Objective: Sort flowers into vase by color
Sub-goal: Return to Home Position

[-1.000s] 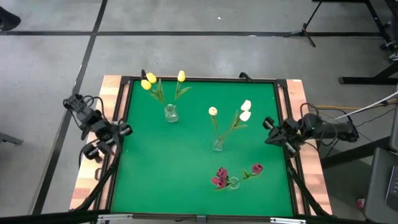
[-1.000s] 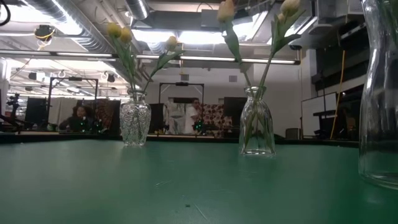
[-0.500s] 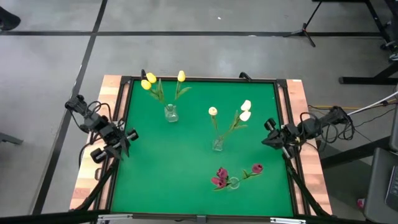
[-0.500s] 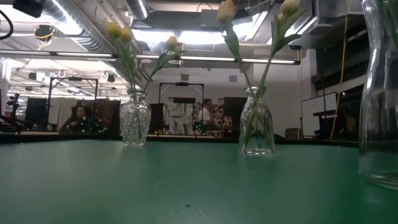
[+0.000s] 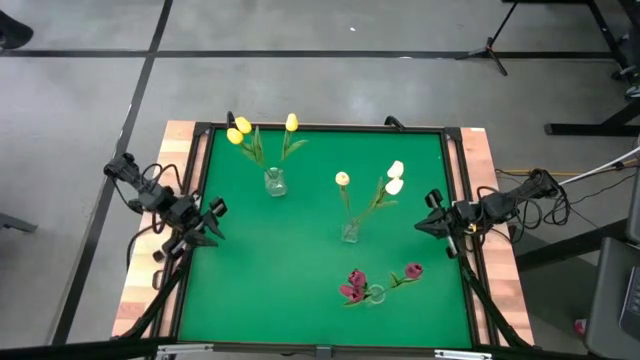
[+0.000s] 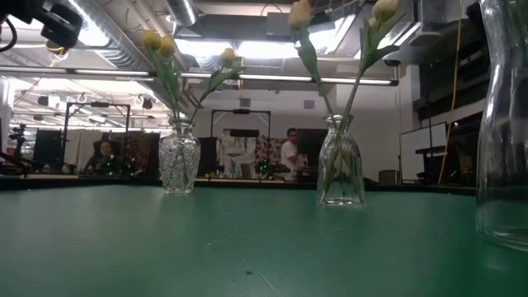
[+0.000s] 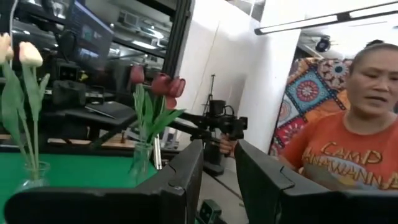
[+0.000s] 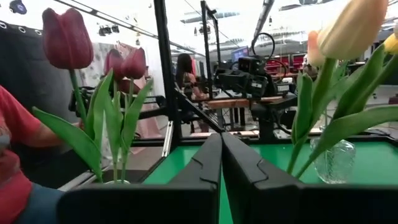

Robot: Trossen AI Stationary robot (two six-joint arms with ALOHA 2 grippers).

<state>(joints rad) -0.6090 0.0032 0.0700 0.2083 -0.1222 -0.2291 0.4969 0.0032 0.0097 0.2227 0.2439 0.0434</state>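
Jaws status: the left jaws are parted and empty, above the left edge of the counter [image 5: 270, 270]. The right jaws are closed on nothing, above its right edge. Both point inward over the green surface. No flower lies loose on the counter. The cream-white tulips [image 5: 394, 178] stand in the centre vase [image 5: 350, 233]; their stems lean toward the right jaws, and the heads are near those jaws but apart from them. The dark red tulips [image 5: 354, 287] sit in a second vase [image 5: 375, 294], also on the right side of the counter. The yellow tulips [image 5: 239, 131] stand in a third vase [image 5: 275, 183], nearer the left jaws yet well apart from them. Sorting appears complete, but the coming move is judged to be a slight reach further inward by both arms. The right arm [image 5: 500, 207] is the arm nearer to any bloom. It should stay clear of the leaning white stems, and not swing sideways.
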